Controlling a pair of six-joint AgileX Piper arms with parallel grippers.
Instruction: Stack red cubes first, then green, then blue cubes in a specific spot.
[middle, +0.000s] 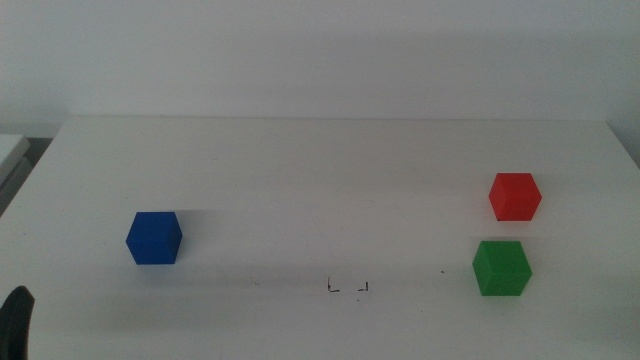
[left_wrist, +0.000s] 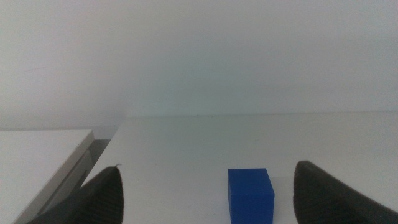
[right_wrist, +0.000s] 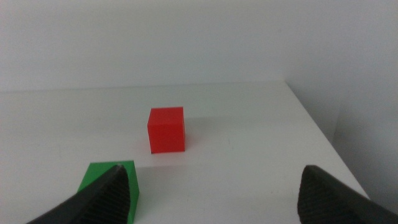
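A: On the white table (middle: 320, 160), three cubes sit apart and unstacked; where does each lie?

B: The red cube (middle: 515, 196) rests at the right, the green cube (middle: 501, 267) just nearer than it, not touching; the blue cube (middle: 154, 237) sits alone at the left, well apart; small corner marks (middle: 348, 287) near the front centre probably show the stacking spot, and nothing stands on them.

A: Which arm takes the first move?

B: Judging by position, the right; the right gripper (right_wrist: 214, 199) waits with jaws spread wide and empty, and the red cube (right_wrist: 166, 129) lies straight ahead, beyond the green cube (right_wrist: 109, 190) beside one jaw; the left gripper (left_wrist: 208, 199), equally released and empty, faces the blue cube (left_wrist: 250, 194) just ahead between its jaws; only a dark tip shows at the near-left edge of the middle view.
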